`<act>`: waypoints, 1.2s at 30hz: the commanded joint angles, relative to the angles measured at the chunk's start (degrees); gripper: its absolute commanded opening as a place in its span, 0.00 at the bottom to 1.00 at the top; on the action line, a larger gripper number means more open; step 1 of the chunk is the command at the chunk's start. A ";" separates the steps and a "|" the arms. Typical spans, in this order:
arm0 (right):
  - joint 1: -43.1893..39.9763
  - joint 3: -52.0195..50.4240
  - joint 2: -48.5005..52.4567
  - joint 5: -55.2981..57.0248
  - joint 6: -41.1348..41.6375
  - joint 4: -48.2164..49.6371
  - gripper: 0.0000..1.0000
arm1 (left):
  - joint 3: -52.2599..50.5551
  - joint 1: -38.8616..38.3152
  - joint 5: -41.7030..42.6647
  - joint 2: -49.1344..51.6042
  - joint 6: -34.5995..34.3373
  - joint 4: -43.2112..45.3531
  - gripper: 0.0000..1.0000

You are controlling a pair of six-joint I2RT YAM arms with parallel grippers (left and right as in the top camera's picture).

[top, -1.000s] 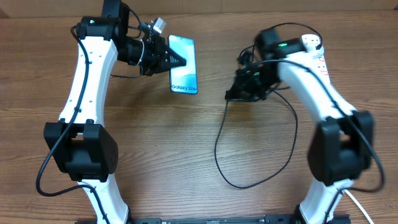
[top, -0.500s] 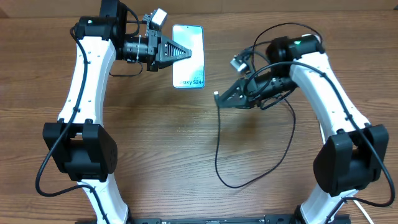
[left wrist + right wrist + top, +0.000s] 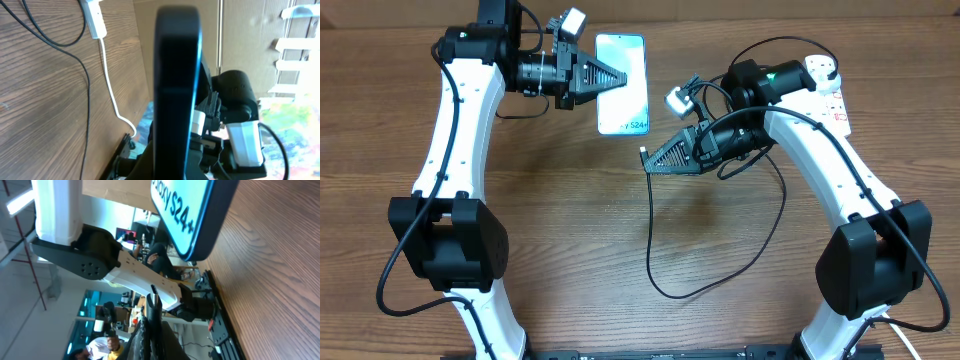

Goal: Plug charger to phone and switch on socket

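Observation:
My left gripper point(image 3: 617, 82) is shut on the phone point(image 3: 623, 88) and holds it off the table at the far middle, its lit screen facing up. The left wrist view shows the phone point(image 3: 177, 85) edge-on, filling the centre. My right gripper point(image 3: 651, 160) is shut on the charger point(image 3: 650, 225) just behind its connector tip point(image 3: 154, 296). That tip points at the phone's point(image 3: 192, 215) lower end, a short gap away. The socket point(image 3: 836, 100) lies at the far right, mostly in view beside my right arm.
The charger's black cable loops toward the table's near middle and back up to the right. The left wrist view has the socket's white end point(image 3: 95, 20) and its white cord point(image 3: 111, 85) running to the table edge. A wall borders the far side.
The left gripper has carried the phone a little farther back and to the right. The right gripper has swung left with the charger tip, ending close under the phone's lower end.

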 commanded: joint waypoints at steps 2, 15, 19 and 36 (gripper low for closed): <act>0.17 0.76 -0.52 -3.06 -0.31 0.52 0.04 | 0.13 0.31 3.52 -0.04 -5.73 2.01 0.04; 0.17 0.76 -0.52 -4.83 7.96 8.24 0.04 | 0.13 0.26 6.47 -0.04 -7.72 2.36 0.04; 0.17 0.76 -0.52 -5.46 10.80 10.45 0.04 | 0.13 0.26 5.55 -0.04 -7.67 2.36 0.04; 2.40 0.76 -0.52 -4.50 18.91 17.97 0.04 | 0.13 -0.17 2.14 -0.04 -10.19 5.38 0.04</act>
